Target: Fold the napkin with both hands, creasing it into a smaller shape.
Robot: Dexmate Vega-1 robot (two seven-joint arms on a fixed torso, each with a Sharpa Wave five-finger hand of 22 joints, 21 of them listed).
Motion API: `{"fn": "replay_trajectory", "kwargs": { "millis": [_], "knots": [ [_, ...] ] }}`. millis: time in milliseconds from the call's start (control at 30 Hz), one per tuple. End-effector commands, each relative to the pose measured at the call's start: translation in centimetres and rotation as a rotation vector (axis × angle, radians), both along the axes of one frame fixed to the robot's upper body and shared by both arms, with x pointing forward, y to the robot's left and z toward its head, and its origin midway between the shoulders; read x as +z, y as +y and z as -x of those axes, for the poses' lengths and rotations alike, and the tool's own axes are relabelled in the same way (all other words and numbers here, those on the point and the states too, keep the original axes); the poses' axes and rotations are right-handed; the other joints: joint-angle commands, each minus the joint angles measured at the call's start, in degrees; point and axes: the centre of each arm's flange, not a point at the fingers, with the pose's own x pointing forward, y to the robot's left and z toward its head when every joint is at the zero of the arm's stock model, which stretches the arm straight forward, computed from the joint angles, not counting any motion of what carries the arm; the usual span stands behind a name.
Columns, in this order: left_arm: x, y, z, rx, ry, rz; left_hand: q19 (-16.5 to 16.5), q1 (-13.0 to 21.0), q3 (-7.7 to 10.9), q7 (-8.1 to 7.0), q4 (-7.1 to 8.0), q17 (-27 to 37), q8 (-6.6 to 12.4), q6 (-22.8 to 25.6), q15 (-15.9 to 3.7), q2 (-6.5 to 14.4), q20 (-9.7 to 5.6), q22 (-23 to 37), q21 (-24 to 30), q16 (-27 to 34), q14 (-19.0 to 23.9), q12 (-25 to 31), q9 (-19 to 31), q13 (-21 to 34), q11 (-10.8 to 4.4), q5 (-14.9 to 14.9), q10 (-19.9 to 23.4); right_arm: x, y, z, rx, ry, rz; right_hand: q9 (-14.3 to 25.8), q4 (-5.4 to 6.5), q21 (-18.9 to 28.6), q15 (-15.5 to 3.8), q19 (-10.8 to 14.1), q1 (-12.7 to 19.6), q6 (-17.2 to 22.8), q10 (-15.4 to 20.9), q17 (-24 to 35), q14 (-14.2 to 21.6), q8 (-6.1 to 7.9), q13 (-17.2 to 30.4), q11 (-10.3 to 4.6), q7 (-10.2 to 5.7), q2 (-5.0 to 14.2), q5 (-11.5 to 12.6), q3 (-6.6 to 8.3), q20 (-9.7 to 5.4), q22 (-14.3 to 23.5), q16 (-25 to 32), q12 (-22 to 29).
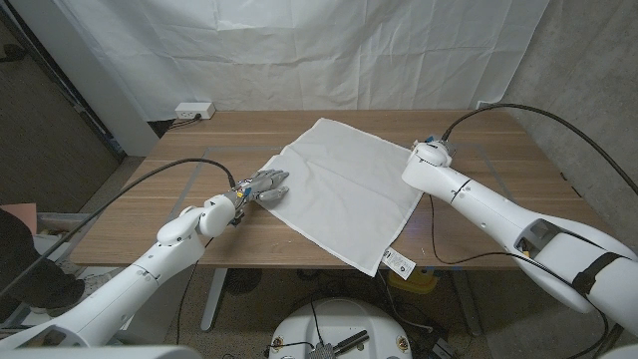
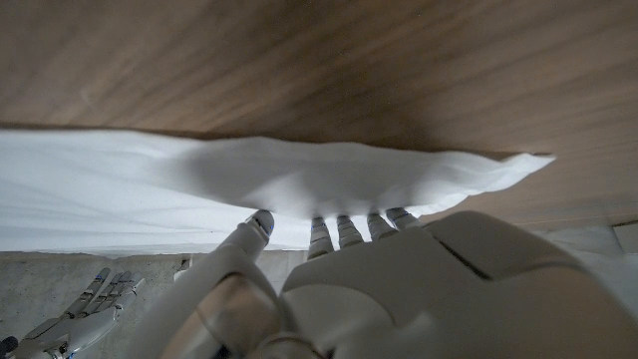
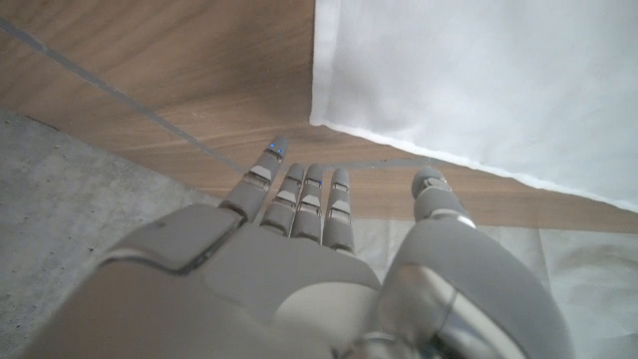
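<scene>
Here left hand fingers touch the napkin (nothing grasped); right hand hovers, fingers released.

Left hand, centre-left of the head view, fingers extended; right hand seems open, fingers straight together, at centre-right.

Around the wooden table

The wooden table carries grey tape lines on its top. A white power strip sits at its far left corner. A white cloth backdrop hangs behind, and black cables arc over the right side.
</scene>
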Motion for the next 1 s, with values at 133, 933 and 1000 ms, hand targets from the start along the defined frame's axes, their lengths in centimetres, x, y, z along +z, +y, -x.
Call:
{"fn": "replay_trajectory", "kwargs": {
  "millis": [133, 933, 1000],
  "knots": [
    [0.2, -0.2, -0.8, -0.007, 0.004, -0.001, -4.0, -0.3, 0.17, 0.52, -0.03, 0.1, 0.33, 0.0, -1.21, 0.9, 1.33, 0.5, 0.1, 0.0, -0.6, 0.5, 0.2, 0.1, 0.11, 0.2, 0.2, 0.1, -0.1, -0.5, -0.07, 0.107, 0.037, 0.2, 0.08, 0.2, -0.25, 0.0, 1.1, 1.0, 0.8, 0.5, 0.9, 0.67, 0.3, 0.07, 0.53, 0.1, -0.1, -0.1, -0.13, 0.2, 0.6, 0.6],
    [0.2, -0.2, -1.2, -0.002, 0.013, 0.012, -3.9, -0.8, 0.4, 0.6, -0.13, 0.1, 0.35, -0.2, -1.29, 1.1, 1.23, 0.5, -0.2, 0.0, -0.8, 0.5, 0.2, 0.1, 0.23, 0.4, 0.0, 0.2, 0.6, -1.6, -0.057, 0.136, 0.082, 0.3, 0.19, 1.0, -1.38, 2.1, 4.5, -2.7, -2.8, 3.7, 3.3, -0.68, 0.6, -0.68, 0.65, 0.02, 0.4, -0.85, -0.14, 0.3, 3.3, -0.3],
    [0.2, -0.2, -1.2, -0.001, 0.016, 0.014, -3.9, -0.8, 0.43, 0.57, -0.13, 0.1, 0.34, -0.2, -1.32, 1.2, 1.24, 0.5, -0.2, 0.0, -0.8, 0.5, 0.2, 0.1, 0.25, 0.4, 0.0, 0.2, 0.5, -1.6, -0.052, 0.128, 0.083, 0.3, 0.23, 0.9, -1.41, 2.0, 4.6, -4.0, -3.7, 3.9, 2.8, -0.83, 0.6, -0.75, 0.49, -0.07, 0.4, -0.99, -0.06, 0.4, 3.2, -0.5]
  ]
}}
